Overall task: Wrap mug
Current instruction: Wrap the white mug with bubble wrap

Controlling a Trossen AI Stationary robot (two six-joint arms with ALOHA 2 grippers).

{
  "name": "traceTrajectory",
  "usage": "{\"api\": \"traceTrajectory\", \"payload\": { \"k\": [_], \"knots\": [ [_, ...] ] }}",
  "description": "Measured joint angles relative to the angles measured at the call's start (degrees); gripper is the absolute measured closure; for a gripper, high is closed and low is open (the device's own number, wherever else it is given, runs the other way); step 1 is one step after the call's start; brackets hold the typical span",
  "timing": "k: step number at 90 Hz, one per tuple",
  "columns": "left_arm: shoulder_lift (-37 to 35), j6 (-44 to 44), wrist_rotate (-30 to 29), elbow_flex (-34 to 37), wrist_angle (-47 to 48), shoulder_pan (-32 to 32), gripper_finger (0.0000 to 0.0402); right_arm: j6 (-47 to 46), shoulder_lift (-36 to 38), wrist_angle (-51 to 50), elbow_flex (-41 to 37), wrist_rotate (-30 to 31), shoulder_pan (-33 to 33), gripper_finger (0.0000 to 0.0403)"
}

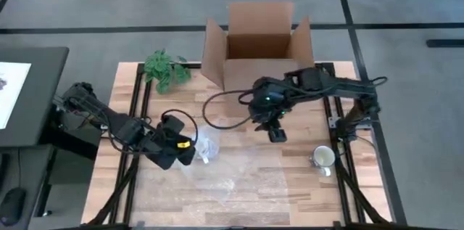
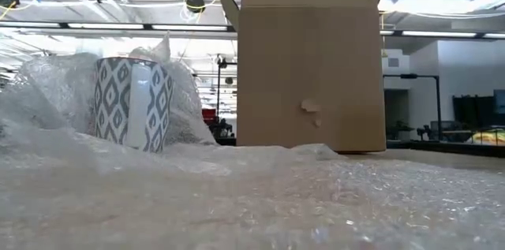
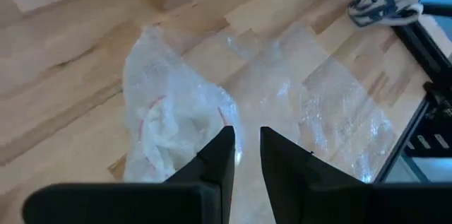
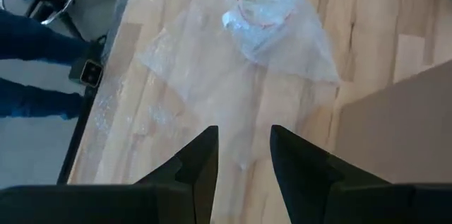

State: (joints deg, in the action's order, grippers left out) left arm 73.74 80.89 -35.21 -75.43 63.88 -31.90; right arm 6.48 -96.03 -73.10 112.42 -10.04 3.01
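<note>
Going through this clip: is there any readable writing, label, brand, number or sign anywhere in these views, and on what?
None can be read.
Cardboard box: plain brown face, no print visible.
Patterned mug: only a grey-and-white diamond pattern, no words.
Bubble-wrapped mug: a red ring shows through the wrap, no lettering.
Sheet on the dark side desk: has some marking, too small to read.

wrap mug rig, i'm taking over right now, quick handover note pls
Left gripper: open, empty, beside a mug bundled in bubble wrap.
Right gripper: open, empty, hanging in front of the cardboard box.
A flat bubble wrap sheet covers the table's near half. A second, patterned mug stands bare at the right edge.
Done: one mug looks loosely bundled.
Left: wrap the patterned mug; the box probably comes after.
</note>
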Motion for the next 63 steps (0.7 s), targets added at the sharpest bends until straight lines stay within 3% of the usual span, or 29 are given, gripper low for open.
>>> {"api": "traceTrajectory", "payload": {
  "k": [13,25,34,44,63],
  "knots": [
    [0.14,-1.10,-1.60,0.11,2.07,1.41,0.0354,-4.07,8.43,12.52,-17.31,-0.28,-0.40,0.0285],
    [0.45,-5.91,-1.63,3.79,1.27,5.86,0.0354,-8.70,13.47,18.85,-26.82,-0.42,-0.53,0.0285],
    [0.47,-11.88,0.14,6.92,-7.30,10.02,0.0354,-12.15,15.31,20.79,-29.69,-0.59,-0.53,0.0285],
    [0.77,-18.24,7.72,9.76,-15.56,13.68,0.0355,-13.75,15.65,20.74,-30.20,-0.61,-0.36,0.0285],
    [1.32,-15.35,13.34,16.12,-17.13,16.75,0.0355,-15.08,15.65,22.15,-30.20,-0.63,1.72,0.0285]
  ]
}}
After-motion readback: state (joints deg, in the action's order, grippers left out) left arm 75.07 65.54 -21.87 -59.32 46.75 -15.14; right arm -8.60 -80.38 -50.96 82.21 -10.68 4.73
